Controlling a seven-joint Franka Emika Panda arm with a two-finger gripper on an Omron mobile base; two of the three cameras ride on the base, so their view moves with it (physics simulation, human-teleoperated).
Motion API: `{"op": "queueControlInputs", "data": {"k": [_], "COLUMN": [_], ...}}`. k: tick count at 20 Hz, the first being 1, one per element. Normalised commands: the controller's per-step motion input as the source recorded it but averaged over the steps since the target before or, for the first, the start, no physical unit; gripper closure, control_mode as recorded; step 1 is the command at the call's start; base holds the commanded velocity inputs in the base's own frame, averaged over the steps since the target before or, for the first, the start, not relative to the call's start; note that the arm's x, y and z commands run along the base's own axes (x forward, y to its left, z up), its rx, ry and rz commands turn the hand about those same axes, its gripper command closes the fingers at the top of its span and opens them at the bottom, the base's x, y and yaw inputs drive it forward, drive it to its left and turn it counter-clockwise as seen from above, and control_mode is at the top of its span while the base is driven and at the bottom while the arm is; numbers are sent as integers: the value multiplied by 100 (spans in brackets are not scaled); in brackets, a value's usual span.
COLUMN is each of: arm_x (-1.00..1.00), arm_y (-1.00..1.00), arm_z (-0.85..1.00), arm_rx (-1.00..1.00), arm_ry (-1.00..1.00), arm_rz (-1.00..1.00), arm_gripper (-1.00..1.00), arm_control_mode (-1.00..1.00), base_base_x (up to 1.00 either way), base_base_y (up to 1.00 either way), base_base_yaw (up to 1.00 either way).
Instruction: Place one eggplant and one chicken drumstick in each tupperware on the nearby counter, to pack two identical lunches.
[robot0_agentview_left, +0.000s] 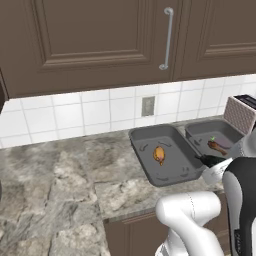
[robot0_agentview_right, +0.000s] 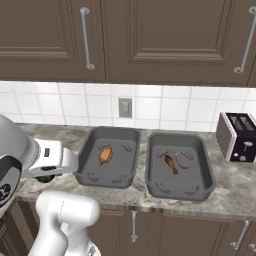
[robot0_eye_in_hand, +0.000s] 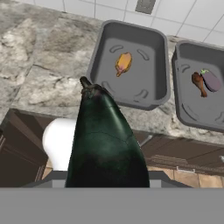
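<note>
Gripped in the claw is the glossy near-black eggplant (robot0_eye_in_hand: 105, 140), which hides the finger tips in the hand view; its long axis runs out along the gripper's line, stem end (robot0_eye_in_hand: 85, 83) foremost. From the held piece, the left tupperware (robot0_eye_in_hand: 98, 61) is seen ahead and slightly to the right, past the front edge of the counter (robot0_eye_in_hand: 39, 65), and the stem is aimed at that tub's near left corner. Inside it only the golden-orange drumstick (robot0_eye_in_hand: 123, 63) is found, near the middle, with bare floor around it. Further right, just beside it, the right tupperware (robot0_eye_in_hand: 179, 87) is seen already holding the reddish-brown drumstick (robot0_eye_in_hand: 199, 84) and the pale mauve eggplant (robot0_eye_in_hand: 211, 80). The left tub is therefore judged the target, with a forward carry over its near rim called for.
</note>
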Motion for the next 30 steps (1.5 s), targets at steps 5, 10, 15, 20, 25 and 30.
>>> {"op": "queueControlInputs", "data": {"k": [5, 10, 15, 20, 25, 30], "arm_x": [0, 69, 79, 69, 68, 72], "arm_y": [0, -20, -19, -42, -28, -2], "arm_z": [0, -13, -21, -48, -72, -55], "arm_rx": [0, 0, 0, 0, 0, 2], "arm_ry": [0, 9, 7, 3, 0, 1], "arm_rz": [0, -8, -11, -12, -8, -1], "arm_gripper": [100, 100, 100, 100, 100, 100], "arm_control_mode": [100, -100, -100, -100, -100, -100], "base_base_x": [30, 0, 0, 0, 0, 0], "base_base_y": [-14, 0, 0, 0, 0, 0], "base_base_yaw": [0, 0, 0, 0, 0, 0]}}
